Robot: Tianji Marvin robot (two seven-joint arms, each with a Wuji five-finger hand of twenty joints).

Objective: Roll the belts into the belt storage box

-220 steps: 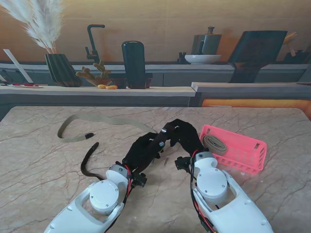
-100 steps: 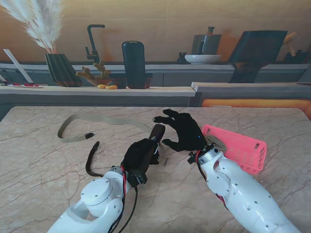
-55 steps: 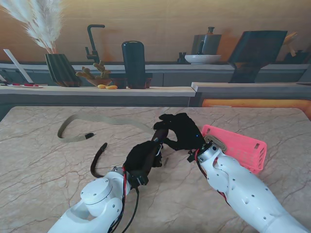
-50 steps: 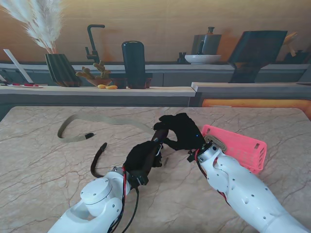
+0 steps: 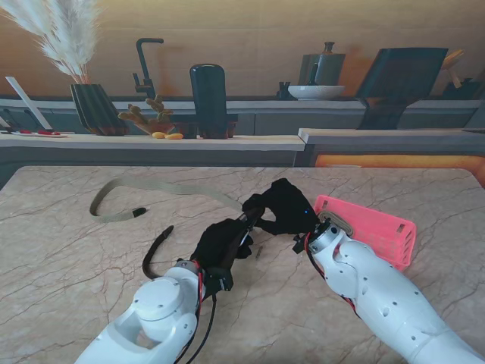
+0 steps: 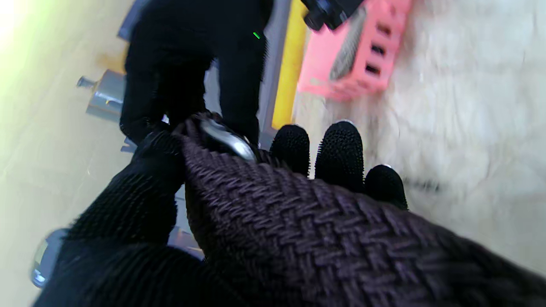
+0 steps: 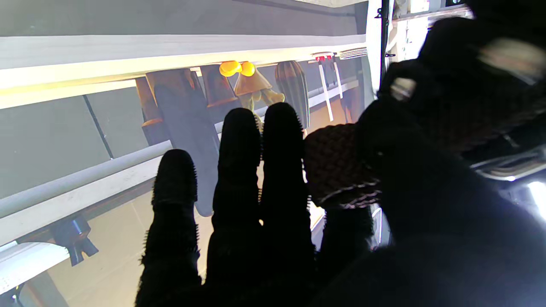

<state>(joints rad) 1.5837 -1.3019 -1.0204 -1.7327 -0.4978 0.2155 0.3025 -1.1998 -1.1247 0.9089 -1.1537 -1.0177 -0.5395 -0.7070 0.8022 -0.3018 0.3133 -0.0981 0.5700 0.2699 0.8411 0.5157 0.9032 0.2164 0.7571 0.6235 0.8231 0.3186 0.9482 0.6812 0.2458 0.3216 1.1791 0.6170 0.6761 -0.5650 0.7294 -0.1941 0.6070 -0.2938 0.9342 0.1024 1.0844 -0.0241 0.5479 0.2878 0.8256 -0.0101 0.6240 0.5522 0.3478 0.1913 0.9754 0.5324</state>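
Rolling is under way — the left hand (image 5: 220, 244) is clamped on the dark woven belt (image 6: 298, 230), the right hand (image 5: 282, 206) pinching its end just left of the pink storage box (image 5: 383, 227) (a rolled tan belt (image 5: 338, 224) sits inside). Next, I'd guess: wind tighter; the belt's tail trails left of the box.

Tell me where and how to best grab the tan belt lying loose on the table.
Take the tan belt at its near-left end, where the strap doubles back into a loop beside a dark tip. Probably come straight down with the left hand, currently shut on the dark woven belt; the strap stands on its edge, so pinch across its thickness.
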